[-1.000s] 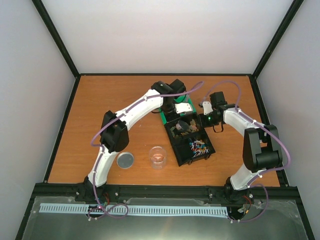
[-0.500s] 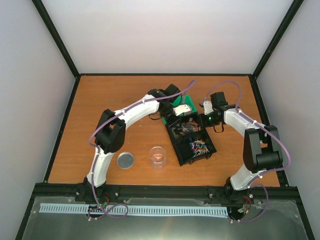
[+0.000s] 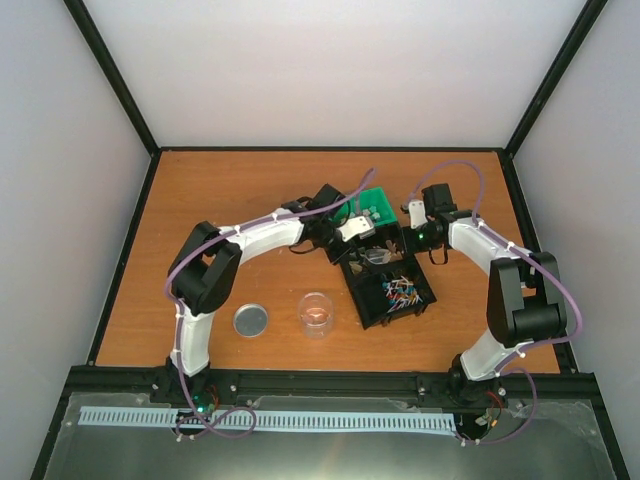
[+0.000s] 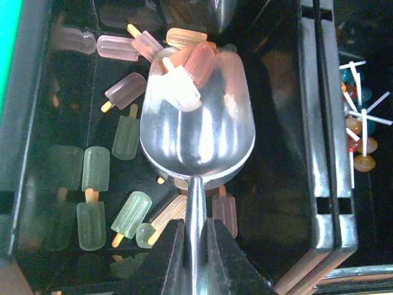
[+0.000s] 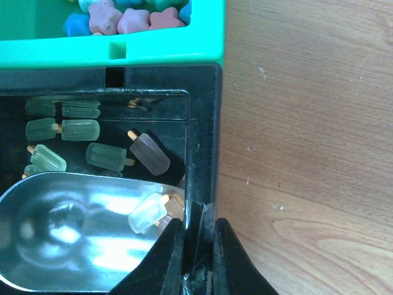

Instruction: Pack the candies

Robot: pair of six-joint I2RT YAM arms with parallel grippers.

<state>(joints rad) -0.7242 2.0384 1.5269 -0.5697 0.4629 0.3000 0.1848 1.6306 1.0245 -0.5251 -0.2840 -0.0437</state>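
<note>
Left gripper (image 4: 196, 228): yours is clenched on the metal scoop (image 4: 196, 129) by its handle.
Scoop load: several popsicle sweets (image 4: 182, 87), inside the black tray (image 4: 309, 135).
Right gripper (image 5: 198, 228): pinching the tray's wall.
Candies (image 5: 116, 18): in the green box (image 5: 153, 53), touching the tray.

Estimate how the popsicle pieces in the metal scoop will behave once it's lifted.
The popsicle pieces sit piled at the scoop's open front lip, so they'd probably slide off if it tips forward. The bowl looks polished, likely slippery. They look small, probably light.
</note>
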